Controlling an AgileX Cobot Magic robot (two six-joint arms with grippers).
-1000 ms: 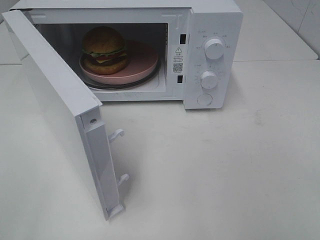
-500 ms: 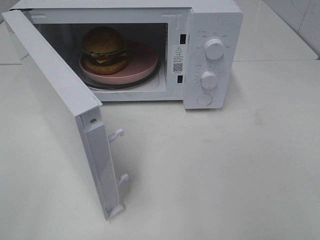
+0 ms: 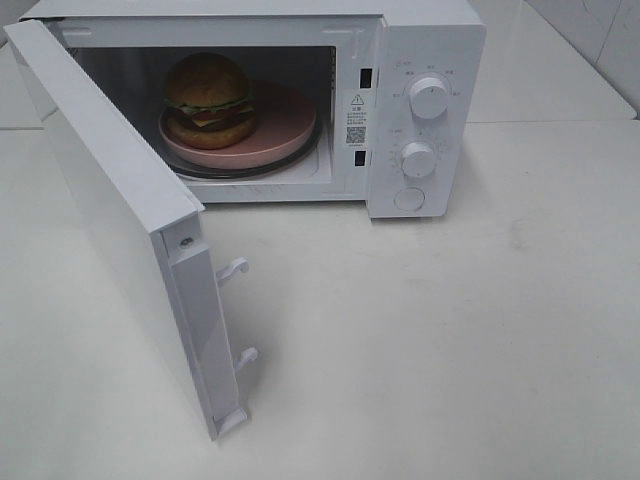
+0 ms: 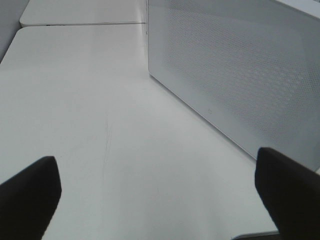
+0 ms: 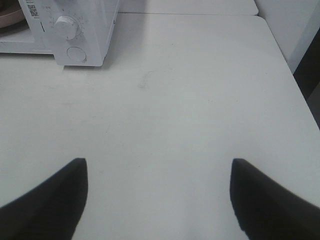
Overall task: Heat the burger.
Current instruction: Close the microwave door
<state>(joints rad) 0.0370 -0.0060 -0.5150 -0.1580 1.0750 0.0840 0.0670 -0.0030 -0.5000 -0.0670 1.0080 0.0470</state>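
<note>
The burger [image 3: 208,100], with a glossy brown bun, lettuce and a dark patty, sits on a round pink plate [image 3: 285,125] inside the white microwave [image 3: 425,40]. The microwave door [image 3: 120,215] stands swung wide open toward the front left. Neither arm shows in the exterior high view. My left gripper [image 4: 160,190] is open over bare table, with the outer face of the door [image 4: 235,75] beside it. My right gripper [image 5: 159,192] is open over bare table, some way from the microwave's control panel [image 5: 75,30]. Nothing lies between either pair of fingers.
Two round dials [image 3: 429,97] and a round button [image 3: 408,198] sit on the microwave's right panel. Two latch hooks [image 3: 233,268] stick out from the door's free edge. The white table [image 3: 450,330] stretches in front; its right edge [image 5: 292,75] shows in the right wrist view.
</note>
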